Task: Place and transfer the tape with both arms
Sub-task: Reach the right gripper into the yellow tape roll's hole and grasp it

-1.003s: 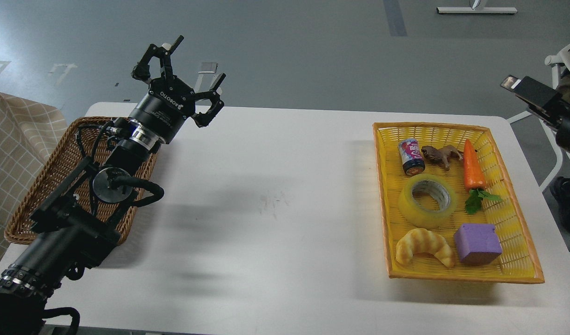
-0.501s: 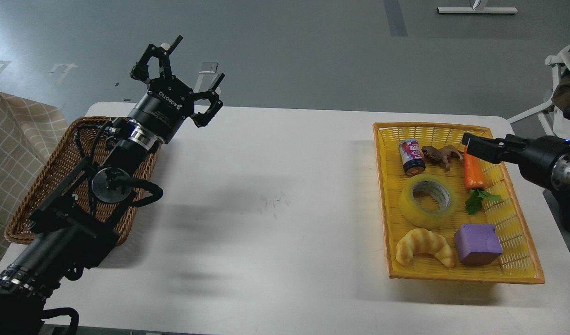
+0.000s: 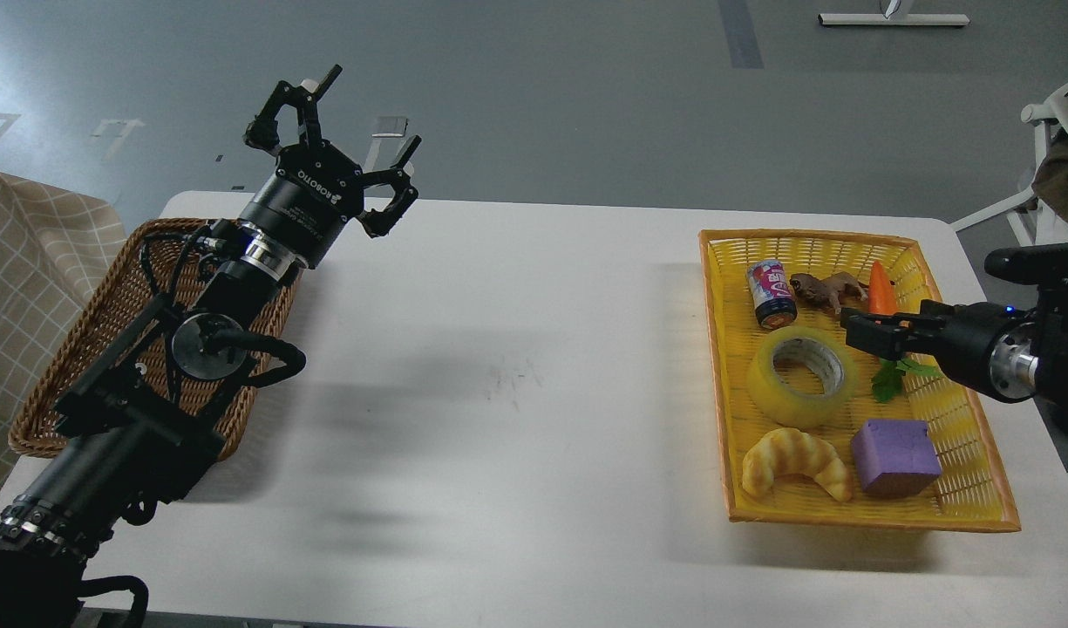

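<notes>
The tape [image 3: 776, 394], a wide translucent yellow roll with a grey-white core, lies flat in the middle of the yellow basket [image 3: 716, 375] at the right. My right gripper [image 3: 854, 331] reaches in from the right, low over the basket, just right of the roll's upper edge and partly in front of the carrot [image 3: 880, 292]. It looks dark and side-on, so its fingers cannot be told apart. My left gripper [image 3: 368, 118] is open and empty, raised over the table's far left edge, beyond the wicker basket [image 3: 71, 366].
The yellow basket also holds a small can [image 3: 771, 294], a brown toy animal [image 3: 823, 288], a croissant [image 3: 795, 462] and a purple block [image 3: 895, 455]. My left arm lies across the wicker basket. A checked cloth [image 3: 28, 253] hangs at the far left.
My right arm has come in from the right edge and dropped from above the carrot's top to beside the tape's right edge. The left arm has barely moved.
</notes>
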Robot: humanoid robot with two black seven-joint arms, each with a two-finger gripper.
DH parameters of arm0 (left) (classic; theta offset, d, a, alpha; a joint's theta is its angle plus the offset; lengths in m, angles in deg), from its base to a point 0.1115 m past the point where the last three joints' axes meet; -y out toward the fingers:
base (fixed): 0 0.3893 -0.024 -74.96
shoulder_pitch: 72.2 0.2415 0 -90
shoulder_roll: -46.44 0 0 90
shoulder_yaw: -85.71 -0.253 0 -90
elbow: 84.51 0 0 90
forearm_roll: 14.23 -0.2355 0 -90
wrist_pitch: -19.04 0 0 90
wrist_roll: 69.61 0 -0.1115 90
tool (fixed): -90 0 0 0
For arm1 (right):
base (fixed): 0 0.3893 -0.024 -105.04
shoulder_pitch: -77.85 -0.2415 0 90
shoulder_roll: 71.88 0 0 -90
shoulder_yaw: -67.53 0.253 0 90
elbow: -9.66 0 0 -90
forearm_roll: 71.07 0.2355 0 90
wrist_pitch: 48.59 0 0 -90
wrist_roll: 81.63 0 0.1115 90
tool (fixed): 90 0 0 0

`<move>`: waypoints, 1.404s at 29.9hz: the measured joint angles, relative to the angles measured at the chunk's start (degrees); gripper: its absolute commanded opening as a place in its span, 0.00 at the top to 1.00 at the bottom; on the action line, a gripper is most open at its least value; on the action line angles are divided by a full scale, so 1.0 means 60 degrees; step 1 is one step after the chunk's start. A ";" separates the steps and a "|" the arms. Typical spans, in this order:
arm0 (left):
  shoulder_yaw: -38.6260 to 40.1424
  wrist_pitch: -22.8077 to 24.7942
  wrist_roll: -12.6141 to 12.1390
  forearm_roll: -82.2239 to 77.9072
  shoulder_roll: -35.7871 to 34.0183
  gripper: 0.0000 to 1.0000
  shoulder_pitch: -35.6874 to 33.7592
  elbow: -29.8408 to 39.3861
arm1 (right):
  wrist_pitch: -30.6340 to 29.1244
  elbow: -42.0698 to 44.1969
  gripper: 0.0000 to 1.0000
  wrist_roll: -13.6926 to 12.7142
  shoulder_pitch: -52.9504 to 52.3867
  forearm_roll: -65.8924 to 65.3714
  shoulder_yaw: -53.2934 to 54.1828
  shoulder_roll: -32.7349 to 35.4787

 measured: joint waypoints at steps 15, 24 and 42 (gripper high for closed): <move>0.0000 0.0000 0.0000 0.0007 -0.0025 0.02 -0.0018 0.0077 | 0.0000 0.0987 0.03 0.0020 -0.1052 -0.0370 -0.1635 -0.0591; 0.0026 0.0000 0.0010 0.0029 -0.0053 0.02 -0.0017 0.0078 | 0.0000 0.1408 0.04 0.0022 -0.1096 -0.0398 -0.1998 -0.0829; 0.0044 0.0000 0.0000 0.0030 -0.0069 0.02 -0.0013 0.0078 | 0.0001 0.2177 0.22 0.0046 -0.1411 -0.0345 -0.2164 -0.1402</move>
